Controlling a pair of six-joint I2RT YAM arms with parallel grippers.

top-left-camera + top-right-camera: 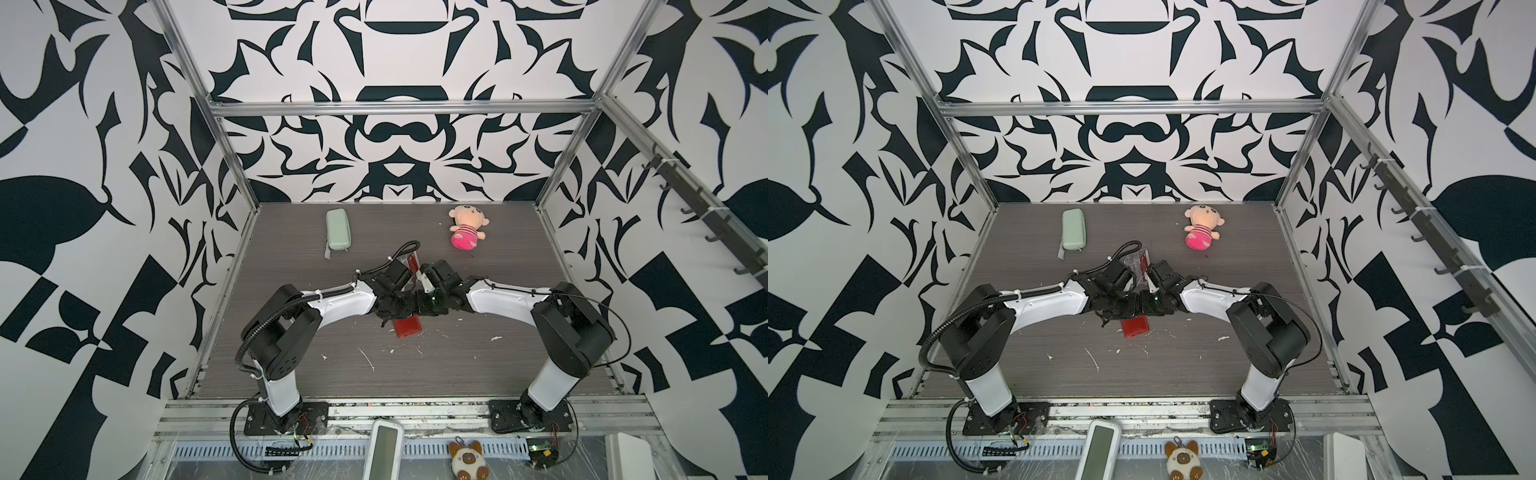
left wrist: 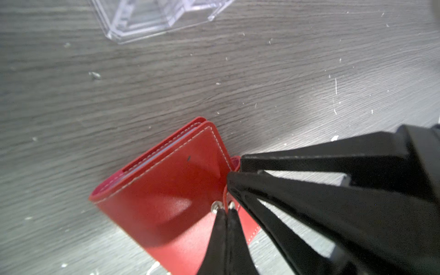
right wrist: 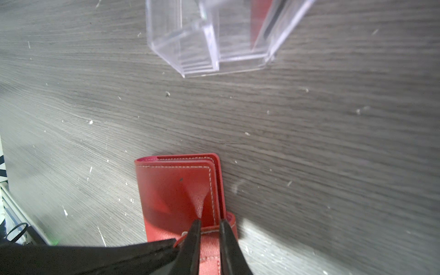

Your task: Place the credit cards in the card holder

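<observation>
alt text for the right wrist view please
A closed red card holder lies on a grey table, the right hand straddling its tab edge, fingertips slightly apart. A clear box holding a red card stands beyond.

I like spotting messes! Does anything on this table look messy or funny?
Yes: white flecks and scratches are scattered over the dark table, mostly toward the front, like crumbs nobody wiped away. The plush doll lies flopped on the table at the back. The red card holder sits a bit crooked to the table's edge.
</observation>
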